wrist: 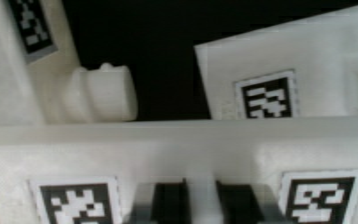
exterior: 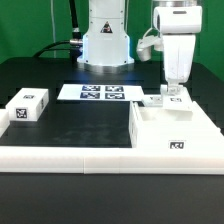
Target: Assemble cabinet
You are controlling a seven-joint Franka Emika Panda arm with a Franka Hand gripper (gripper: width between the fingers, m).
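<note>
The cabinet (exterior: 176, 132), a large white box with a tag on its front, stands at the exterior view's right. At its back edge my gripper, pointing straight down, holds up a small white tagged panel (exterior: 166, 98). In the wrist view my gripper (wrist: 199, 205) is shut, with a thin pale strip of that panel (wrist: 87, 150) between the dark fingertips (wrist: 165, 205) and one tag on either side. Beyond it I see a tagged white wall (wrist: 274, 75) and a round white knob (wrist: 105, 92). Another tagged white block (exterior: 28, 105) sits far off at the exterior view's left.
The marker board (exterior: 102, 92) lies at the back middle, in front of the robot's base (exterior: 105, 40). A long low white rail (exterior: 70, 156) runs along the front edge of the black mat.
</note>
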